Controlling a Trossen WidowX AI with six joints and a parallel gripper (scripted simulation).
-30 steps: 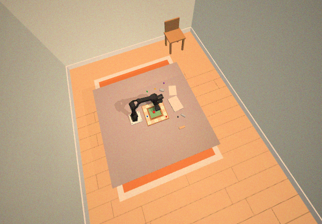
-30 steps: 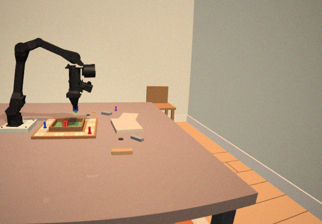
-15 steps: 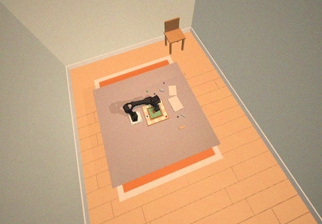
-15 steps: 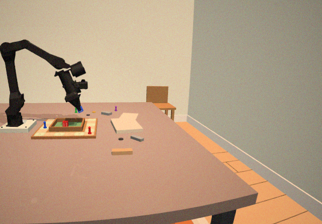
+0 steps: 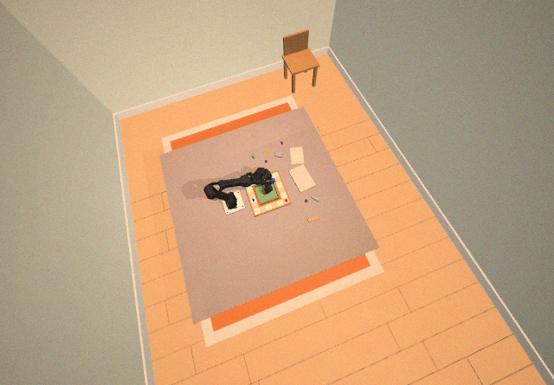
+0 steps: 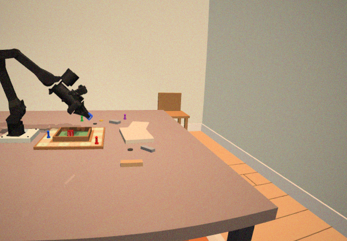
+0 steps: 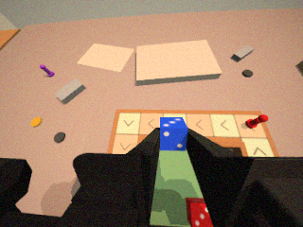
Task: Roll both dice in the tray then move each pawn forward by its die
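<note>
My gripper (image 6: 88,116) (image 7: 171,130) is shut on the blue die (image 5: 272,180) (image 6: 89,116) (image 7: 172,134). It holds the die in the air, tilted outward, above the board area. The red die (image 5: 264,191) (image 6: 70,132) (image 7: 199,214) lies in the green-floored tray (image 6: 71,138). The tray sits in the middle of the board (image 6: 68,148) (image 7: 189,112), whose squares bear arrows. The red pawn (image 5: 286,200) (image 6: 96,140) (image 7: 251,124) stands on a corner square. The blue pawn (image 5: 253,200) (image 6: 47,134) stands on the side near the arm's base and is out of the wrist view.
Beyond the board lie a thick pale slab (image 6: 137,137) (image 7: 175,59) and a thin pale sheet (image 7: 106,57). Around are a green pawn (image 6: 81,118), a purple pawn (image 6: 124,117) (image 7: 47,71), a yellow disc (image 7: 36,122), dark discs, grey blocks and an orange block (image 6: 131,163).
</note>
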